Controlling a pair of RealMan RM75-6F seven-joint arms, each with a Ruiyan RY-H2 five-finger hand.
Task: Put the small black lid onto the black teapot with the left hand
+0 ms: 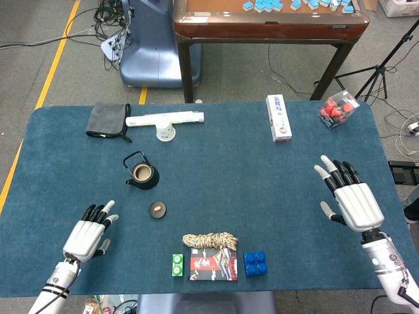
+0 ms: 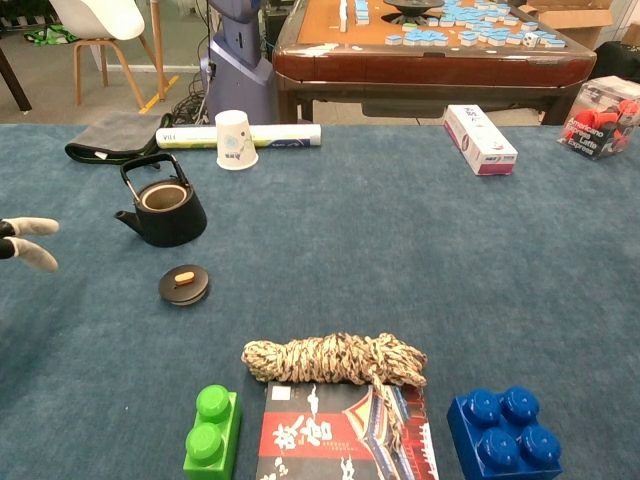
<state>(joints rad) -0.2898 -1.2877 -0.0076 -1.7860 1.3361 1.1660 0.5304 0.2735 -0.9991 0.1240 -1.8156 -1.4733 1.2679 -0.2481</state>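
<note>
The robot's left hand (image 1: 90, 233) hovers empty over the near left of the blue-covered table (image 1: 275, 183), fingers spread and pointing toward the work ahead of it. In the chest view only its pale fingertips (image 2: 35, 258) show at the left edge. The small black lid (image 1: 157, 209) lies flat on the cloth to the right of that hand and a little farther out, apart from it and from everything else, its tan knob facing up. The black teapot (image 1: 142, 174) stands upright just beyond the lid, mouth open, wire handle raised (the spout points left in the chest view).

The lid looks rigid, light and low, with little edge to catch on soft cloth, so the knob at its centre seems the natural place for a pinch between thumb and a finger. Whether that knob is wood or plastic cannot be told from here. The raised handle may crowd the hand when the lid is lowered onto the mouth, so an approach from the side of the handle would likely serve better.

The right hand (image 1: 348, 198) hangs over the right side of the table, also empty and splayed wide, well apart from the task. Nearer the robot lie a coil of rope (image 1: 209, 241), a green block (image 1: 177, 265) and a blue block (image 1: 255, 263).
</note>
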